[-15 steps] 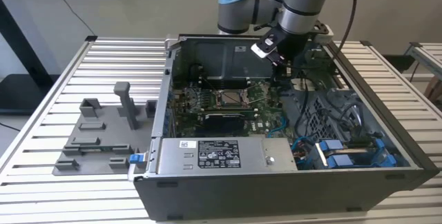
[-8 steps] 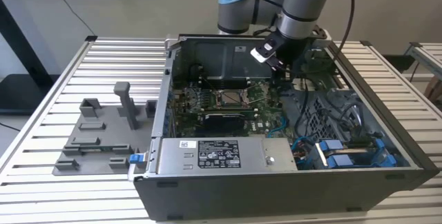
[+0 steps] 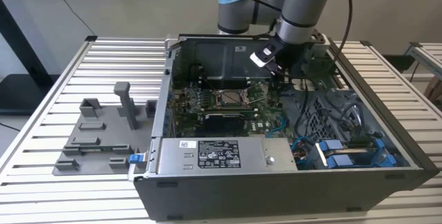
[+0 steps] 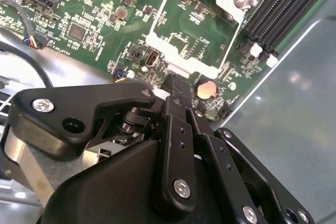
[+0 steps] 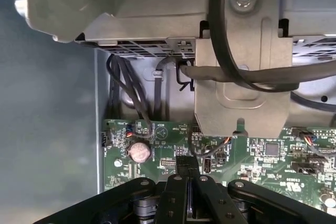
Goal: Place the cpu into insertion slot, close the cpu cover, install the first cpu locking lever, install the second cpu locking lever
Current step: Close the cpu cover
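Exterior view, arm (image 3: 304, 6) down inside open computer case (image 3: 207, 193), gripper (image 3: 282, 75) near insertion slot (image 3: 231, 98), on the exterior view's right of it; first wrist view, fingers (image 5: 176, 198) pinched together over green board (image 5: 118, 179); second wrist view, cpu cover (image 4: 184, 59) open just beyond fingertips

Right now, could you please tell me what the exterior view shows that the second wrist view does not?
Exterior view: the whole open computer case, a grey fixture tray on the slatted table at the exterior view's left, and the arm reaching in. Second wrist view: the cpu cover close up, green board showing through its window, and a coin battery. Both: the pincer near the green motherboard.
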